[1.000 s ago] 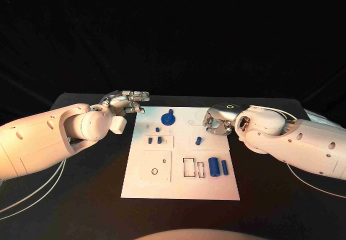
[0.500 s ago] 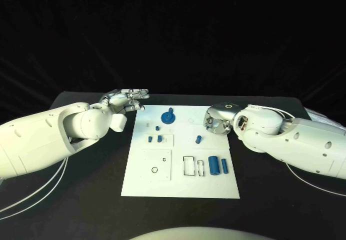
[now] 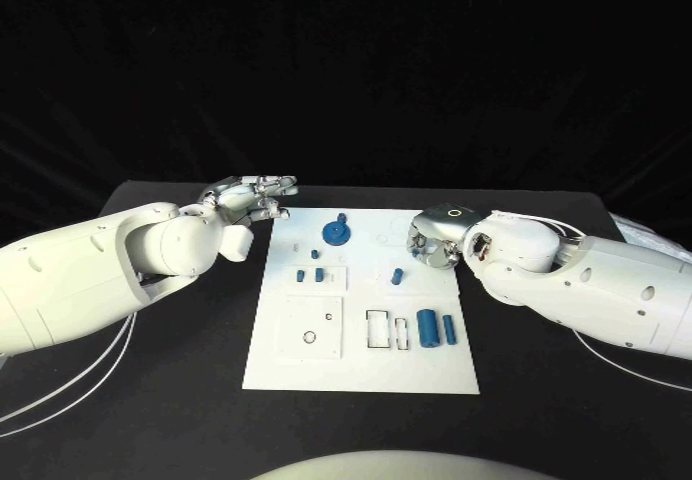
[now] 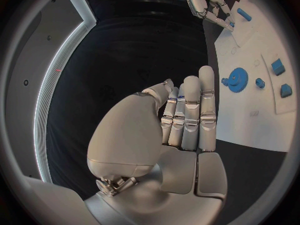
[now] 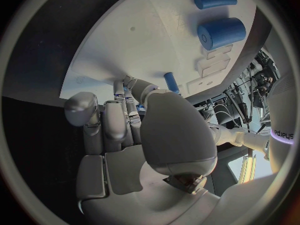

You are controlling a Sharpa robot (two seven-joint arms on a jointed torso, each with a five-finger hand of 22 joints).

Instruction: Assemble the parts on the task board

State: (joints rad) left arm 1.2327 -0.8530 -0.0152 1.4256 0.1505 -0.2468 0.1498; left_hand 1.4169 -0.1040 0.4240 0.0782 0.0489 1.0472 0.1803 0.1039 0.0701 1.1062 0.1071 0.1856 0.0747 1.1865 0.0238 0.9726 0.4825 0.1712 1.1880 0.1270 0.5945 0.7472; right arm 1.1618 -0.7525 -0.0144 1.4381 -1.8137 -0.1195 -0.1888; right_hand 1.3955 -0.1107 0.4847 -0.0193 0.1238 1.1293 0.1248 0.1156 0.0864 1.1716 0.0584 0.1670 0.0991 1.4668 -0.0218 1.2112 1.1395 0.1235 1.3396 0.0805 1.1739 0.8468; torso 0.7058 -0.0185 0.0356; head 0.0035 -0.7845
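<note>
The white task board (image 3: 361, 345) lies mid-table. On it are a blue gear (image 3: 336, 235), three small blue pegs (image 3: 309, 272), a single peg (image 3: 397, 277), a thick blue cylinder (image 3: 427, 328) and a thin one (image 3: 449, 330). My left hand (image 3: 255, 200) hovers off the board's far left corner, fingers stretched out and holding nothing (image 4: 187, 115). My right hand (image 3: 434, 246) hangs over the board's far right edge with its fingers curled in under the thumb (image 5: 134, 125). I see a small blue part in it. The single peg (image 5: 170, 81) stands just beyond its fingertips.
Empty cut-outs sit in the board: an oval hole (image 3: 309, 341) and two narrow slots (image 3: 378, 332) beside the cylinders. Black table (image 3: 173, 360) surrounds the board. Thin cables trail over the table near both arms.
My right hand has crept slightly toward the board's far side, fingers still curled. The left hand and the parts have not visibly moved.
</note>
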